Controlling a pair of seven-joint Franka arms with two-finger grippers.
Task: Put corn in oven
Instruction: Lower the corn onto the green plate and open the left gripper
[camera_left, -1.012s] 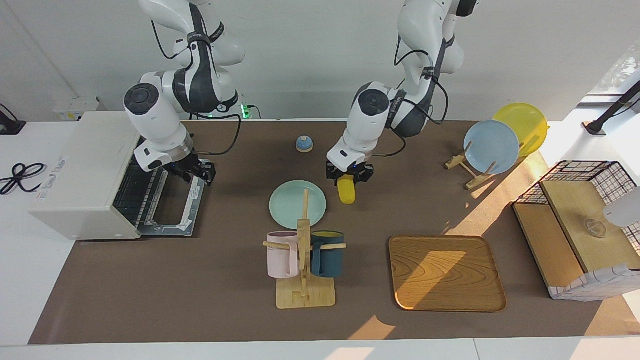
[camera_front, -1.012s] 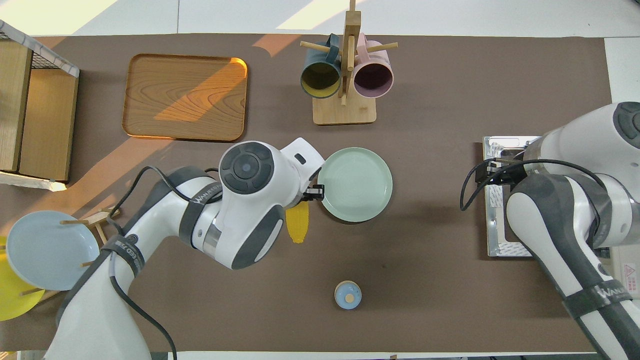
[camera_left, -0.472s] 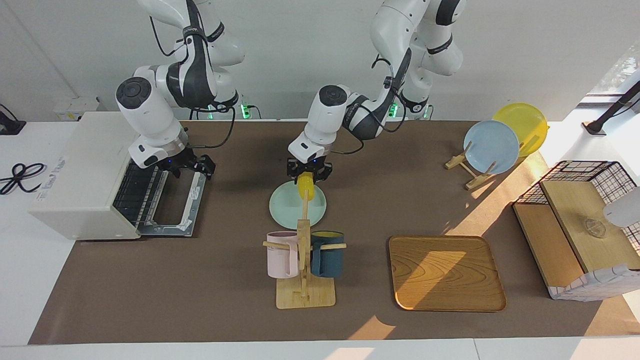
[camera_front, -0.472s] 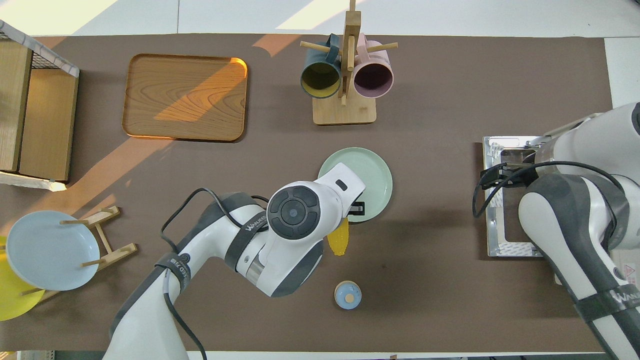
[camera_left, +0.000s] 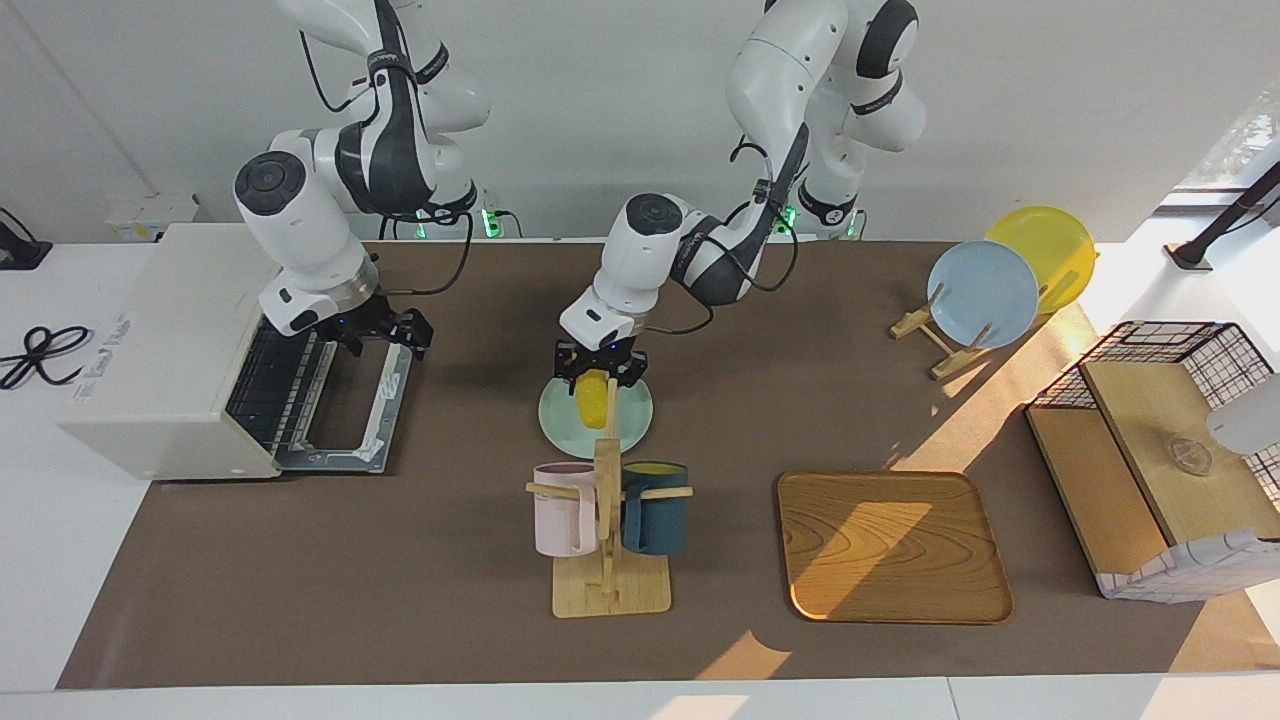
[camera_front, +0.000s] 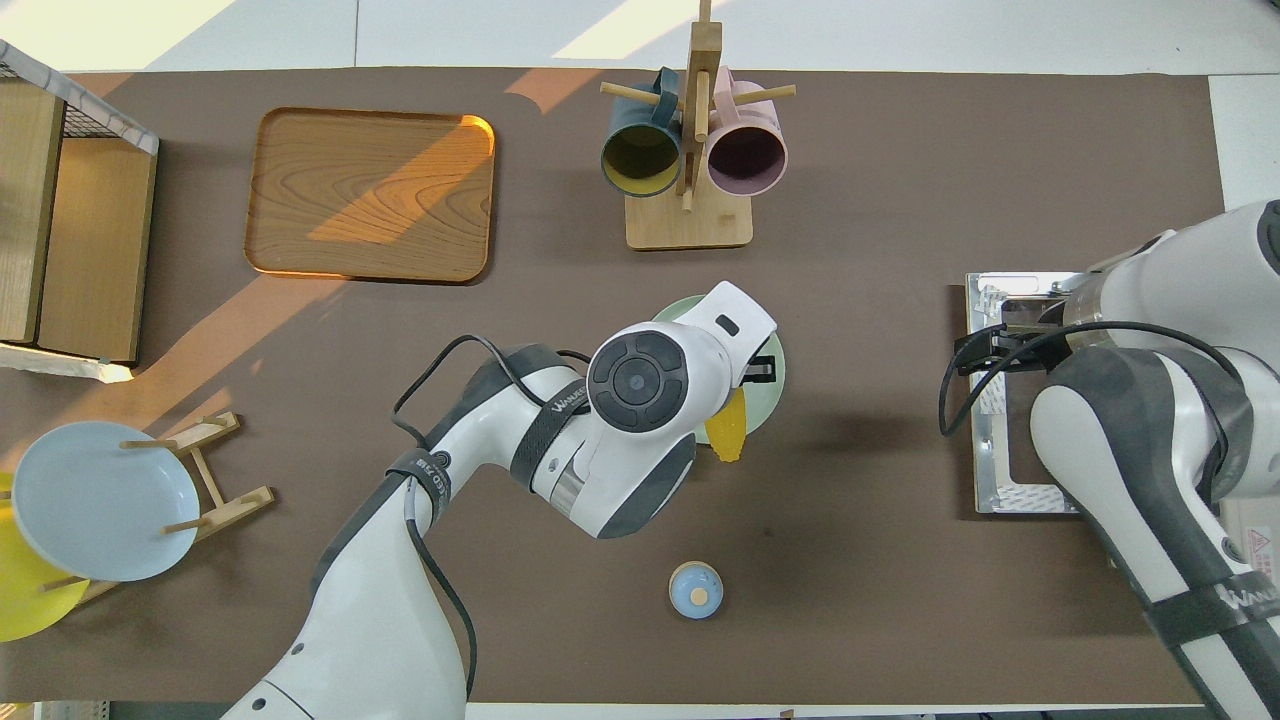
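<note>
The left gripper (camera_left: 597, 378), fingers clamped on the corn (camera_left: 593, 400), holds it in the air over the green plate (camera_left: 562, 415). The right gripper (camera_left: 385, 335), jaws spread wide and empty, hovers over the lowered door of the oven (camera_left: 170, 345). Lettering on both arms' dark bands is probably a brand name, too small to read.

A table (camera_left: 300, 600) covered by a brown mat carries a white oven (camera_left: 170, 350) with its door dropped open at the right arm's end. Near the middle lie a green plate (camera_left: 560, 415) and, nearer the robots, a small blue bell (camera_left: 608, 288). A wooden mug rack (camera_left: 610, 590) stands farther out, beside a wooden tray (camera_left: 890, 545). Toward the left arm's end stand a plate stand (camera_left: 935, 345) and a wire basket (camera_left: 1150, 350).
</note>
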